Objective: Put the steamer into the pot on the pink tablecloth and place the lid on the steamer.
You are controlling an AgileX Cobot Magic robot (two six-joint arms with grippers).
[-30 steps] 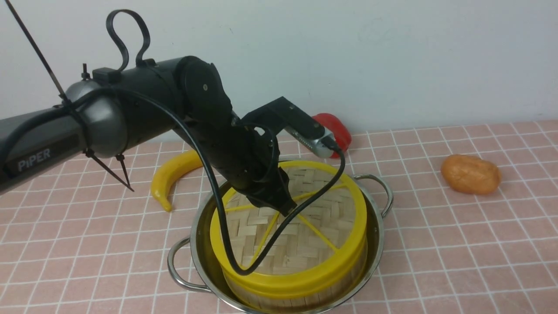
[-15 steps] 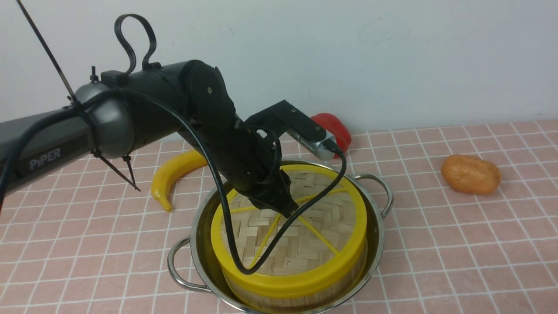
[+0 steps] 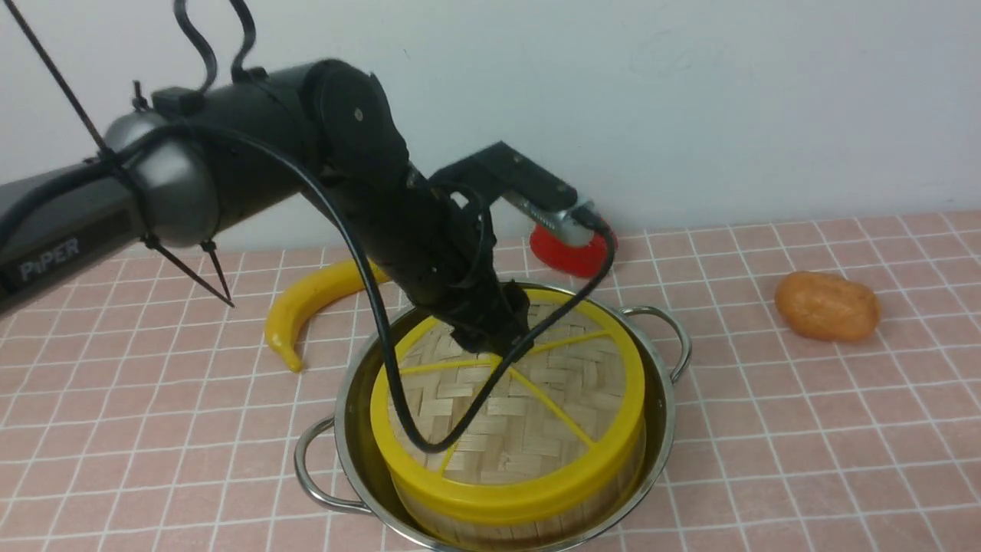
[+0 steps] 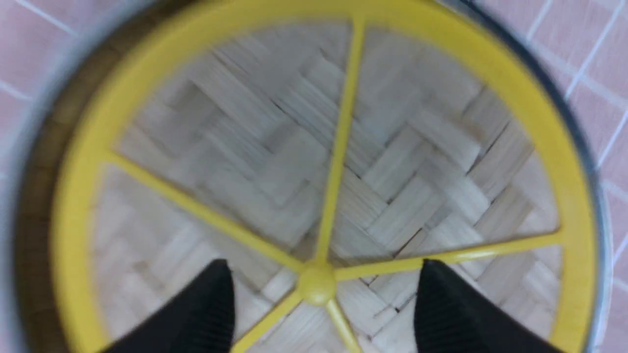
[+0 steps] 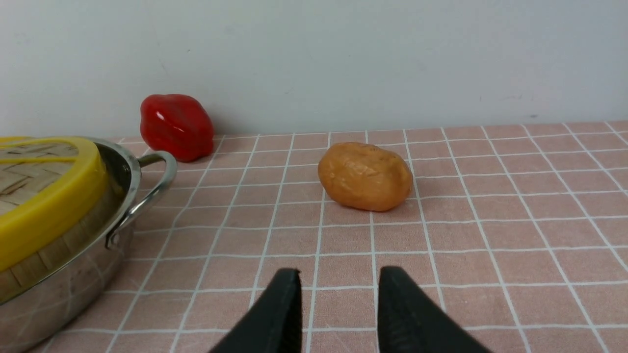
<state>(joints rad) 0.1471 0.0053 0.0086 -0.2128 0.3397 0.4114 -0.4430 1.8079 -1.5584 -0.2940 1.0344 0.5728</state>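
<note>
On the pink tablecloth point(image 3: 766, 429), a banana point(image 3: 306, 303) lies left of the pot point(image 3: 659, 429). Inside it the steamer point(image 3: 529, 521) wears its lid point(image 3: 521, 414). The left gripper point(image 4: 319, 294) hovers spread wide around the knob, holding nothing, probably releasing. The right gripper point(image 5: 338, 314), partly open and empty, idles near a potato point(image 5: 365, 175).

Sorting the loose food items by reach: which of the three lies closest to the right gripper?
The orange potato-like lump, straight ahead of the right gripper. The red pepper sits back by the wall; the banana lies beyond the pot.
</note>
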